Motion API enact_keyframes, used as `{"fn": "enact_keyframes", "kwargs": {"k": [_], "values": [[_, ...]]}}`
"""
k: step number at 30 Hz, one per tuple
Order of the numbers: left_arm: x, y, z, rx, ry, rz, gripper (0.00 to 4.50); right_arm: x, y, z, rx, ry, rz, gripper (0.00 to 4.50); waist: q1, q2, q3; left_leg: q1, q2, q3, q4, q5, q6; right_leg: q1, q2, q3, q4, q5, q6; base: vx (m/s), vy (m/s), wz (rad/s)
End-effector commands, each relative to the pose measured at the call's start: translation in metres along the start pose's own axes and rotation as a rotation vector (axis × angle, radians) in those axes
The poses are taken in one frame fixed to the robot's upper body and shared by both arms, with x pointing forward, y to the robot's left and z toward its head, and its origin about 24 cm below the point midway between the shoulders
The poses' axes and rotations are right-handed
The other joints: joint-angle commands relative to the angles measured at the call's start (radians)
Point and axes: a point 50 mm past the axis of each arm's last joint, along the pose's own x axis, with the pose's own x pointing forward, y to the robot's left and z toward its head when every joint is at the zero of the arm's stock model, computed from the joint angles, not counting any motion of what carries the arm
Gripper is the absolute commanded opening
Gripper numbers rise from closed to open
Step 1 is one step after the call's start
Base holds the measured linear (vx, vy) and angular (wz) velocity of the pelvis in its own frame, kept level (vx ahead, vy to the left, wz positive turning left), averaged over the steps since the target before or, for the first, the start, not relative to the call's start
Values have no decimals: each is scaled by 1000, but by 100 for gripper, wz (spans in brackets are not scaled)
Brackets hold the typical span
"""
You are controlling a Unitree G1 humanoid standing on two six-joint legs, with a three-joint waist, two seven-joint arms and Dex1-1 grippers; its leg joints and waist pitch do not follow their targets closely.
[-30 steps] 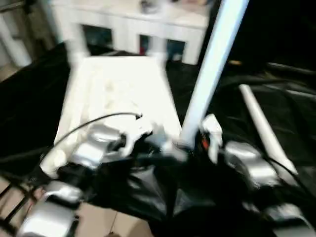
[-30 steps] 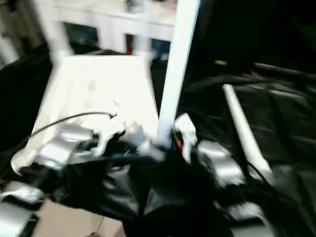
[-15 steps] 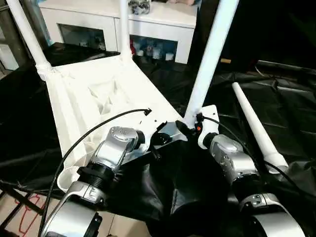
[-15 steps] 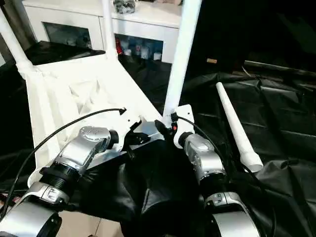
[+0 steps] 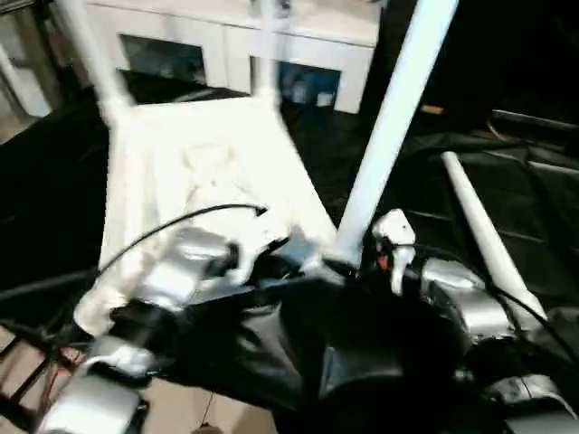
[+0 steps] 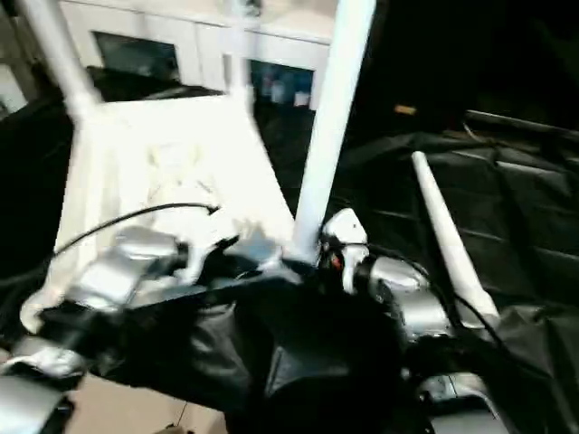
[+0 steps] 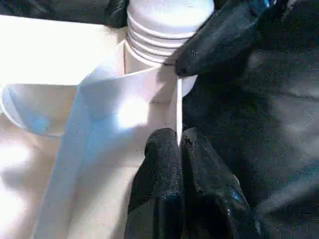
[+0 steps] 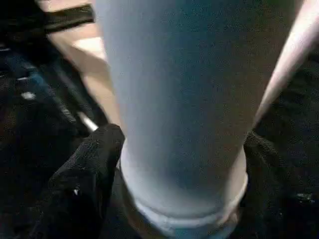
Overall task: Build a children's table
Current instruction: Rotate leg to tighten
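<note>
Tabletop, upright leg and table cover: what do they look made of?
Tabletop: white moulded plastic by its look, smooth, with thin ribs underneath. Leg: likely the same plastic, a glossy tube, ridged at the socket end. Cover: thin black sheet, creased and shiny; plastic film or cloth, unclear.

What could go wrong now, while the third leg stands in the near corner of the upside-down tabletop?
1. The standing leg leans, and its threads show above the socket; it may not be fully seated and could tip.
2. The left gripper pinches only a thin rib of the tabletop and may slip.
3. The spare leg lies loose on the black cloth beside the right gripper and could roll away.
</note>
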Motion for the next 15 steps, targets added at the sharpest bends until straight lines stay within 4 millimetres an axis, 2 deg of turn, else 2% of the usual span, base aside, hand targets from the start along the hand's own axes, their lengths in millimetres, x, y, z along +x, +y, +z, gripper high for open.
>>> {"fn": "enact_keyframes", "kwargs": {"k": [1, 3, 5, 6, 9, 10, 15], "values": [[8, -12, 14, 77, -45, -142, 0, 3, 16, -6, 11, 34, 158, 350, 1, 8, -61, 16, 22, 10, -56, -227, 74, 50, -58, 35, -65, -166, -250, 0, 0, 0], [6, -11, 12, 84, -25, -159, 0, 1, 20, -9, 9, 55, 208, 350, 5, 5, -61, 11, 22, 8, -58, -233, 64, 53, -59, 34, -64, -185, -243, 0, 0, 0], [4, -9, 11, 85, -15, -163, 0, 0, 24, -11, 22, 66, 241, 350, 11, 5, -59, 13, 22, 8, -58, -246, 54, 51, -61, 35, -67, -223, -227, 0, 0, 0], [3, -9, 10, 85, -14, -164, 0, 0, 24, -11, 25, 67, 247, 325, 13, 4, -59, 12, 22, 8, -58, -246, 52, 52, -62, 35, -67, -232, -222, 0, 0, 0], [3, -8, 10, 87, -8, -163, 0, 0, 27, -12, 35, 74, 269, 318, 19, 2, -59, 13, 21, 7, -60, -249, 39, 51, -64, 36, -69, -262, -208, 0, 0, 0], [3, -8, 9, 87, -5, -163, 0, 0, 28, -12, 37, 76, 273, 303, 20, 4, -60, 13, 21, 6, -59, -243, 38, 52, -64, 36, -69, -258, -205, 0, 0, 0], [4, -8, 10, 80, -14, -155, 0, 0, 30, -12, 62, 71, 285, 283, 20, 0, -62, 11, 20, 6, -58, -217, 41, 54, -63, 35, -65, -225, -208, 0, 0, 0]]}}
